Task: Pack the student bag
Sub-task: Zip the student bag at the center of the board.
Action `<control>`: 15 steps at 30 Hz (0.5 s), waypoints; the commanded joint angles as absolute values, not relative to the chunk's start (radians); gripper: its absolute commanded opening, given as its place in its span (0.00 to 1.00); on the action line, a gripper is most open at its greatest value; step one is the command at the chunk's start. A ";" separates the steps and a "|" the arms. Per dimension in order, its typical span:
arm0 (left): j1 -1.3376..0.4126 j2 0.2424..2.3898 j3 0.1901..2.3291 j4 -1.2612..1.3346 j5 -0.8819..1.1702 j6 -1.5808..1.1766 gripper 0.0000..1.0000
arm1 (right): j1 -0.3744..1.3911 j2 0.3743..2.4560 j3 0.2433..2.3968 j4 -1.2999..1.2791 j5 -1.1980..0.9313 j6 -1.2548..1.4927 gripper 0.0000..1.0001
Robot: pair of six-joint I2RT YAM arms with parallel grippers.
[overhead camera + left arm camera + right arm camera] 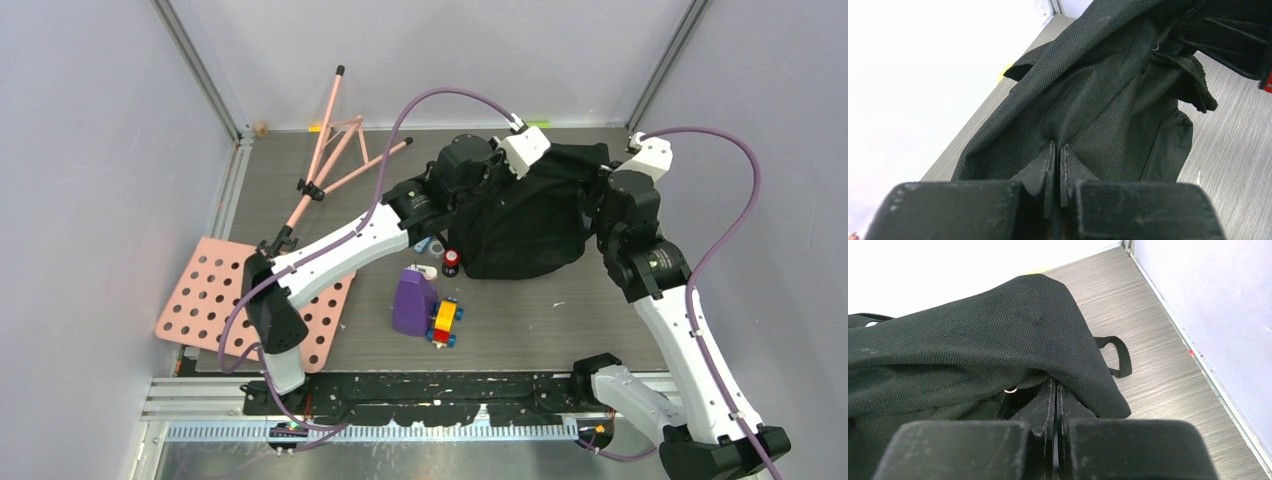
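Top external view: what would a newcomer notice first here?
The student bag, a big black floppy bundle held up at the far middle of the table, both arms reaching to it. The left gripper and right gripper each pinch its fabric, jaws closed. Nearer stands a purple container beside a small colourful toy; a pink pegboard lies left.

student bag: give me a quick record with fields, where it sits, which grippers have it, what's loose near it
bag: student bag, top held up over the table, far side, right of centre
left arm: left gripper shut, pinching bag fabric
right arm: right gripper shut, pinching bag fabric
loose in front: purple bottle, colourful block toy beside it
left side: pink perforated board, pink rod frame
bag contents: not visible
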State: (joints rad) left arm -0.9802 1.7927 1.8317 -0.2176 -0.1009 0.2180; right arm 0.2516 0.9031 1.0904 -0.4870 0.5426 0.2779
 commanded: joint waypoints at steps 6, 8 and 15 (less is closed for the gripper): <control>-0.808 1.724 1.909 -0.164 -0.295 0.137 0.00 | 0.115 0.897 1.169 -0.601 0.725 0.232 0.00; -0.788 1.718 1.895 -0.150 -0.293 0.122 0.00 | 0.107 0.901 1.163 -0.608 0.724 0.236 0.00; -0.735 1.692 1.867 -0.145 -0.314 0.075 0.00 | 0.092 0.887 1.128 -0.633 0.702 0.272 0.00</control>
